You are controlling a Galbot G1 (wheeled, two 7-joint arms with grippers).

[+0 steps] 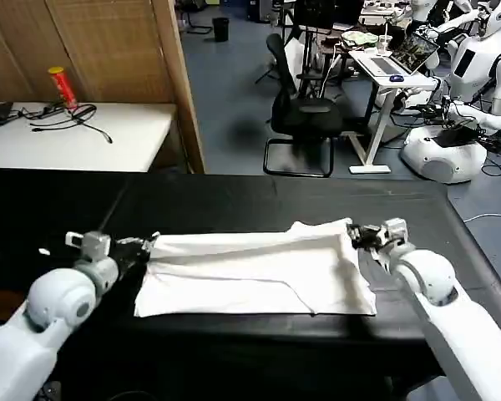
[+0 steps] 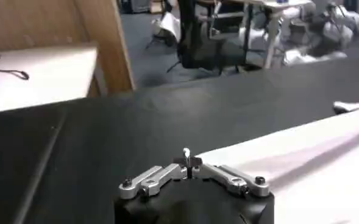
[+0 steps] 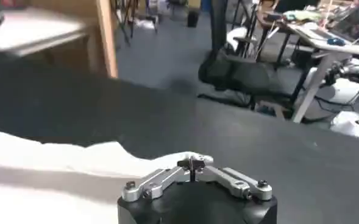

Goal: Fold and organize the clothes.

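Both sets of fingers look pinched shut on cloth: our left gripper [image 1: 140,244] has the T-shirt [image 1: 255,276] by its left far corner, our right gripper [image 1: 361,236] by the right one. We reckon that's so the far edge moves evenly for a fold. The shirt lies with its far edge held up, mid black tabletop [image 1: 234,196].

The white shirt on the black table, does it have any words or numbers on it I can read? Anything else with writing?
No words can be read anywhere.
White T-shirt: the side facing up is plain, no lettering or logo showing.
Red can on the white table behind: it has a printed label, but too small and blurred to read.
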